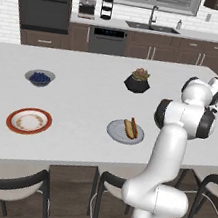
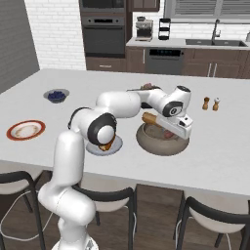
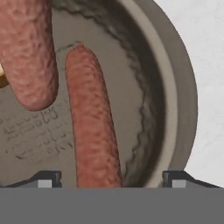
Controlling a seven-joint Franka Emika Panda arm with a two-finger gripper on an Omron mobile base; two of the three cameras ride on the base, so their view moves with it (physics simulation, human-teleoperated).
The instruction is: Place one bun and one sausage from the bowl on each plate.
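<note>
Down in the bowl (image 3: 175,87), the gripper (image 3: 111,179) hangs low over a sausage (image 3: 92,127), with one dark fingertip on each side of it and a clear gap between each tip and the meat. The jaws stand wide and hold nothing. A second sausage (image 3: 27,52) lies beside the first, just apart from it, and a sliver of tan at the left edge of the hand view may be a bun, though too little shows to be sure.

From the right base view, the arm reaches across the counter (image 2: 215,151) and bends down so that the hand sits inside the bowl (image 2: 161,144), which stands near the counter's front edge. A bun (image 2: 149,118) leans at the bowl's far left rim, beside the wrist. Two small shakers (image 2: 211,103) stand close together behind the bowl.

The grey plate (image 1: 125,133) lies left of the bowl and carries only a bun (image 1: 128,128). In the right base view the arm's elbow covers only the back part of this plate.

The orange-rimmed plate (image 1: 29,120) sits far to the left on the counter, with nothing on it. Behind it rests a small bowl of blue berries (image 1: 39,77), and a black plant pot (image 1: 137,81) stands behind the grey plate.
</note>
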